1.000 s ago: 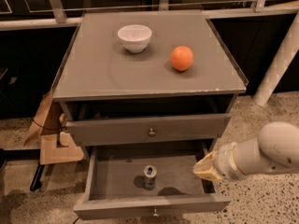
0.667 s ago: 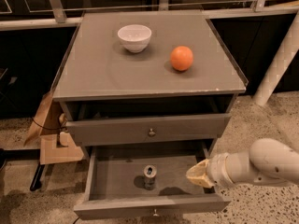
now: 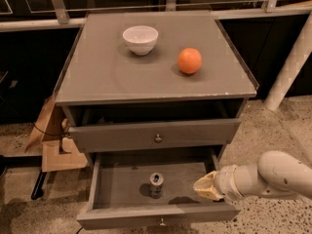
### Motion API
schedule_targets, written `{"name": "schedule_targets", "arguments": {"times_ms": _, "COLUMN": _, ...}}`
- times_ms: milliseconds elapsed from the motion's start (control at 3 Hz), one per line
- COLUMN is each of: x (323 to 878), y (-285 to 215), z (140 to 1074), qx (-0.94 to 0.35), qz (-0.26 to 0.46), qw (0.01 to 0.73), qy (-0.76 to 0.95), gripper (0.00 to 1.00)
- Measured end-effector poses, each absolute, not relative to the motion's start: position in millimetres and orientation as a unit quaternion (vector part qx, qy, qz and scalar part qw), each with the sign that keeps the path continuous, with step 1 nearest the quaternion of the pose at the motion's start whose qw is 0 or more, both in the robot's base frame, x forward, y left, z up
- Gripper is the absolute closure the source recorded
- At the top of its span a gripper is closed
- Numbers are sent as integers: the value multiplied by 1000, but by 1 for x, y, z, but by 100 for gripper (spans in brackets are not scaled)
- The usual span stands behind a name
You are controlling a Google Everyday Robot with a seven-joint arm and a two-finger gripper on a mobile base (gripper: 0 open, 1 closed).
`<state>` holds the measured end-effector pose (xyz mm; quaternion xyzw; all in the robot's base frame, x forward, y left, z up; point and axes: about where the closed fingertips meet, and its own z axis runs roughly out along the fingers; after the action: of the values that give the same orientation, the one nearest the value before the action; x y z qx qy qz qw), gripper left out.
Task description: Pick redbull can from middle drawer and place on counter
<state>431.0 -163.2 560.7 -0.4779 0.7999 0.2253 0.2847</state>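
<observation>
Gripper (image 3: 206, 185) sits low at the right end of the pulled-out middle drawer (image 3: 117, 217), just inside its right wall and aimed left; open or closed, cannot tell. Redbull can (image 3: 156, 184) stands upright near the middle of the drawer floor, apart from the gripper; probably light, stiff but thin-walled and slick, so best taken around mid-body with a modest squeeze. Low drawer walls leave open room on both sides of it, but the upper drawer (image 3: 156, 135) overhangs the back, and the counter (image 3: 146, 82) looks bare along its front, clear of bowl (image 3: 140, 39) and orange (image 3: 189, 61).
</observation>
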Motion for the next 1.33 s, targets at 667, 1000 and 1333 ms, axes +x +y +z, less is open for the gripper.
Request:
{"name": "schedule_targets", "arguments": {"times_ms": 667, "x": 452, "y": -145, "z": 528, "qx": -506, "qz": 214, "qw": 316, "qy": 773, "gripper": 60}}
{"name": "schedule_targets", "arguments": {"times_ms": 1000, "x": 462, "y": -134, "z": 517, "qx": -516, "qz": 215, "qw": 327, "qy": 762, "gripper": 52}}
{"name": "schedule_targets", "arguments": {"times_ms": 1333, "x": 469, "y": -123, "z": 506, "qx": -522, "qz": 222, "qw": 331, "qy": 754, "gripper": 53}}
